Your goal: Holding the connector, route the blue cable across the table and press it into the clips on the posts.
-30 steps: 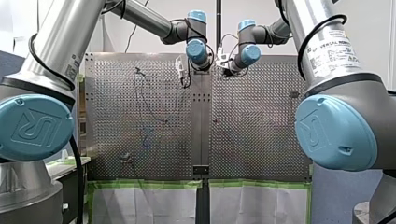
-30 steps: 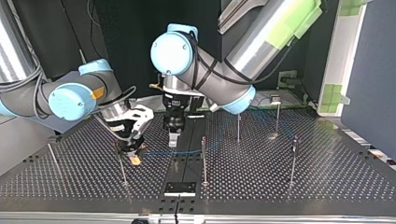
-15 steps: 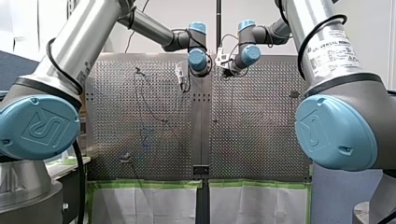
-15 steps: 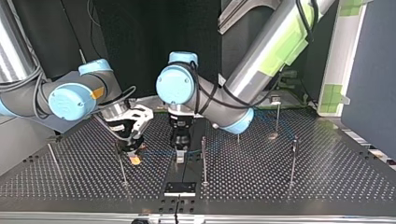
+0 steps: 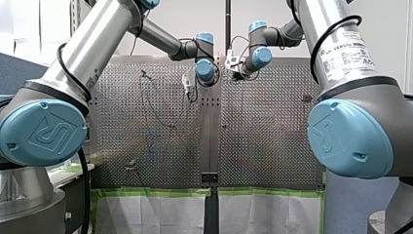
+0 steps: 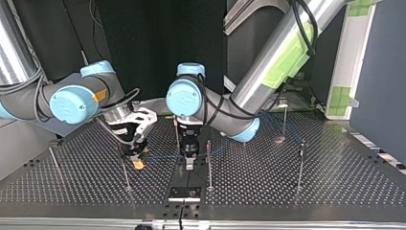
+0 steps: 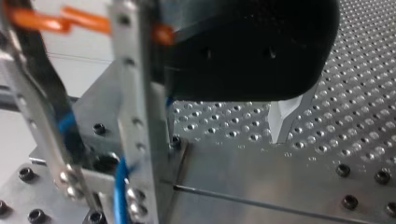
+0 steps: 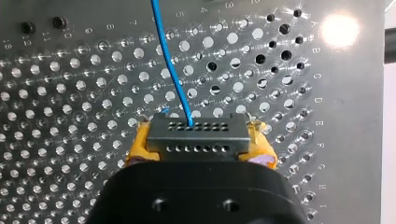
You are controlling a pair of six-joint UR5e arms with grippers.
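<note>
Blue cable point(image 8: 170, 65) runs from the connector point(image 8: 196, 137) clamped between the right gripper's point(image 6: 137, 158) yellow-padded fingers point(image 8: 140, 144) low over the table point(image 6: 287, 191), while the left gripper point(image 6: 190, 164), whose hold cannot be told, has slid along the cable toward the middle post point(image 6: 208, 163), apparently lining up a clip press.

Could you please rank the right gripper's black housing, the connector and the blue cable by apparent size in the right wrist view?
1. Black housing, though it is nearest the camera.
2. Connector.
3. Blue cable, long but very thin.

connector point(image 8: 197, 137) in my right end effector point(image 8: 199, 150), cable point(image 8: 173, 70) ahead
</note>
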